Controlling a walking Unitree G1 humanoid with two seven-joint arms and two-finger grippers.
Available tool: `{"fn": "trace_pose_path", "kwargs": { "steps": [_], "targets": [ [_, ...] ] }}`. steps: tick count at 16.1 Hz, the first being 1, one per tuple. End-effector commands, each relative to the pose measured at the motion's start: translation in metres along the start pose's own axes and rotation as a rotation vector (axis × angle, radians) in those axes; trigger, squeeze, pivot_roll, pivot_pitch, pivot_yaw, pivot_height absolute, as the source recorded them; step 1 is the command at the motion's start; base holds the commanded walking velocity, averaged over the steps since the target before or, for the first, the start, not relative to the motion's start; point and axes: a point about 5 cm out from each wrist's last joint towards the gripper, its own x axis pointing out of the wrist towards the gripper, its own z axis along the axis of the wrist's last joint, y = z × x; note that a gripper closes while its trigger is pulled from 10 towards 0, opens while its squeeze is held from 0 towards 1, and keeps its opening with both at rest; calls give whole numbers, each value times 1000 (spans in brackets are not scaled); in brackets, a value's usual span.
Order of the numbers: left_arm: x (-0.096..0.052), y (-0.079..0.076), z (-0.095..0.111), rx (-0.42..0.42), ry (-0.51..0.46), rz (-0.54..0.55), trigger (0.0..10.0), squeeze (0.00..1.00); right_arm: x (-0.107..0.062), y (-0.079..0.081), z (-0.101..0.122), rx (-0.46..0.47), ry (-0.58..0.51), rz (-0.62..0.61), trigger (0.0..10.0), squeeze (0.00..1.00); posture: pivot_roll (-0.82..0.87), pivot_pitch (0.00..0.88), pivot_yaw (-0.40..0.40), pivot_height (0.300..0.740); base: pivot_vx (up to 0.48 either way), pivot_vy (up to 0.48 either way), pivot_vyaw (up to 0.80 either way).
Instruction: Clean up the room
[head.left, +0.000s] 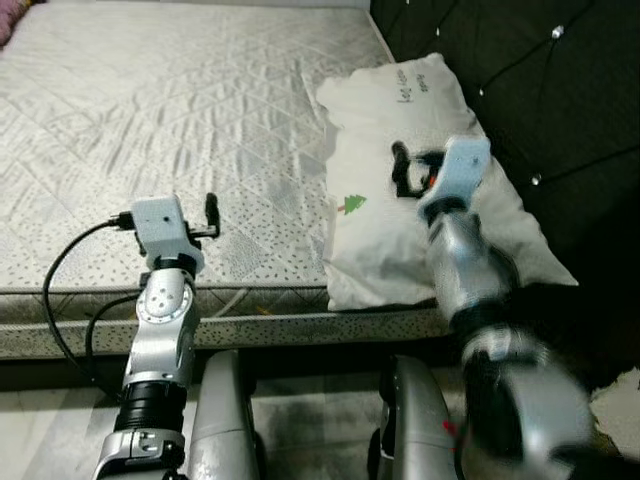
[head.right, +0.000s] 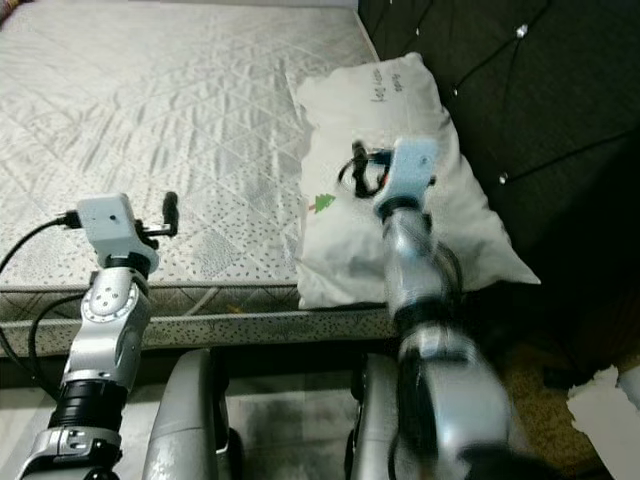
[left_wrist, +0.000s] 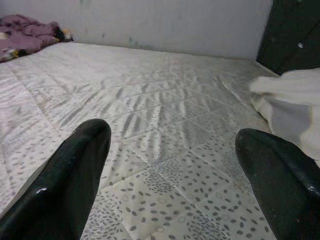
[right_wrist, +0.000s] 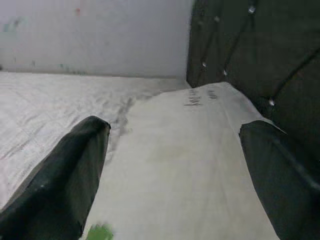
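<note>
My right gripper (right_wrist: 170, 175) fingers apart over pillow (head.left: 420, 170); soft, light, I'd pinch corner; left gripper (left_wrist: 170, 175) fingers apart above mattress (head.left: 150, 120)

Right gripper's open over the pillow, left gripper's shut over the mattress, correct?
Not quite. The left gripper is open, not shut: the left wrist view shows its fingers wide apart above the mattress. The right gripper is open over the pillow.

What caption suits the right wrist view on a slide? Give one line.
Right tool open above the white pillow lying on the bare mattress against the dark tufted headboard.
</note>
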Motion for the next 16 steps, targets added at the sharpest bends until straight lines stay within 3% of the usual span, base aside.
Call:
{"fn": "trace_pose_path", "kwargs": {
  "steps": [1,4,11,16],
  "targets": [
    [1,-1,3,-12,-12,7,10000,0,-6,8,6,-28,-57,33,10000,0,73,0,2,538,0,0,0],
    [2,-4,5,-18,-19,-8,10000,0,-22,18,4,-13,-82,42,10000,0,54,0,16,566,0,0,0],
    [-4,2,5,-18,-28,21,10000,0,-26,21,10,9,-73,45,10000,0,68,0,4,647,0,0,0],
    [-3,-9,3,-19,-34,-7,10000,0,-26,18,11,-14,-62,62,10000,0,49,5,-3,699,0,0,0]
  ]
}}
